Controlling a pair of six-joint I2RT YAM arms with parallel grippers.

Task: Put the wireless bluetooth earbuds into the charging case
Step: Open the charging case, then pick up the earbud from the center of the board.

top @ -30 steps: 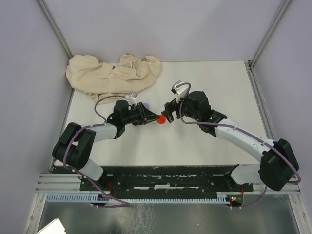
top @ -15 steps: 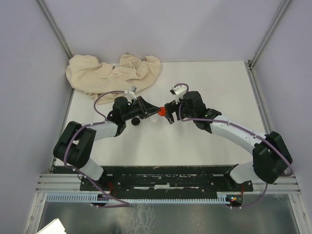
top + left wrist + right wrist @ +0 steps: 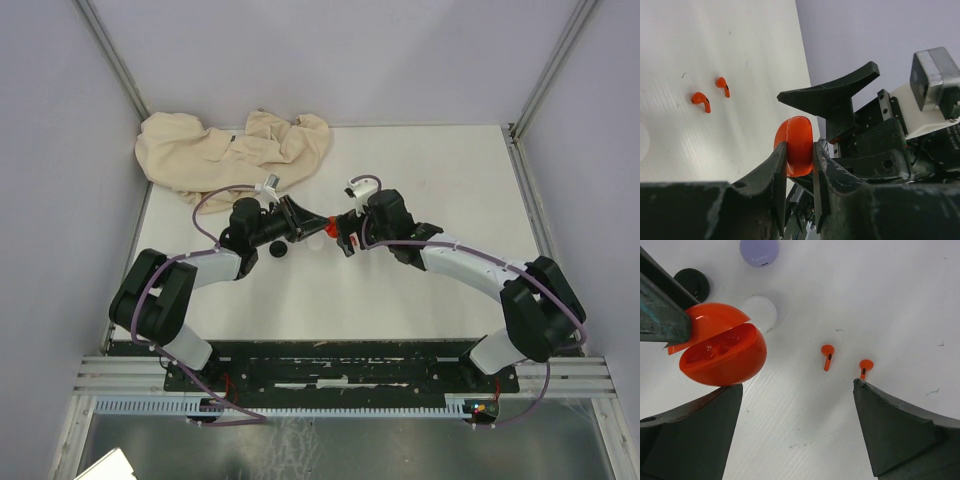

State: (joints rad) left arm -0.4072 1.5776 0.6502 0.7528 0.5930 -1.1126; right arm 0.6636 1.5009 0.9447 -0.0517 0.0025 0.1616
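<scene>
My left gripper (image 3: 799, 147) is shut on the red charging case (image 3: 799, 142) and holds it on edge above the table. In the right wrist view the case (image 3: 720, 347) has its lid ajar, and its hollow inside shows. Two red earbuds (image 3: 827, 356) (image 3: 864, 367) lie loose on the white table to its right; the left wrist view shows them too (image 3: 701, 101) (image 3: 723, 86). My right gripper (image 3: 796, 390) stands wide open right beside the case, with nothing between its fingers. In the top view both grippers (image 3: 318, 228) (image 3: 345, 235) meet at mid-table and partly hide the earbuds.
Round purple (image 3: 759, 251), black (image 3: 691, 284) and white (image 3: 760, 312) cases sit on the table beyond the red one. A crumpled beige cloth (image 3: 235, 150) lies at the back left. Walls close the table on three sides.
My right gripper has moved down, still close to the red case. The left gripper has carried the case slightly toward the back and kept its grip.
</scene>
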